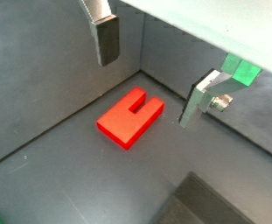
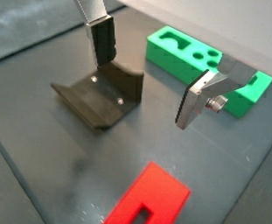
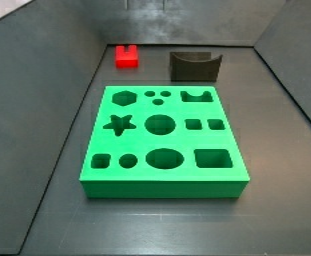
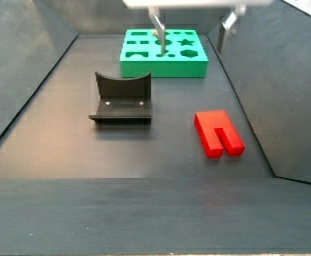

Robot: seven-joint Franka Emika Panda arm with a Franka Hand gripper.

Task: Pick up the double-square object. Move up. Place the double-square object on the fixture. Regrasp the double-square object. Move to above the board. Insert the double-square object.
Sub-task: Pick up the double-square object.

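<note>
The gripper (image 1: 149, 74) hangs above the grey floor with its jaws spread wide and nothing between them. In both wrist views the two silver fingers (image 2: 103, 39) stand well apart, dark pads facing inward. In a side view the fingers and the underside of the gripper show, at the top edge of the frame, over the far end of the enclosure.

Below the spread fingers in a wrist view lies the red block (image 1: 131, 116), flat on the floor, its notch open toward the wall corner (the two prongs point away from the lens). It touches neither finger. In a side view the block (image 4: 218, 133) sits right of centre, prongs toward the lower edge of the frame, well apart from everything else.

The fixture (image 4: 120, 99) stands left of the block in that side view, upright, with its curved notch on top. In a wrist view the fixture (image 2: 100, 94) sits near one finger.

The green board (image 3: 159, 140) fills the middle of a side view, with the block (image 3: 124, 56) and fixture (image 3: 194, 66) beyond it, at upper centre.
</note>
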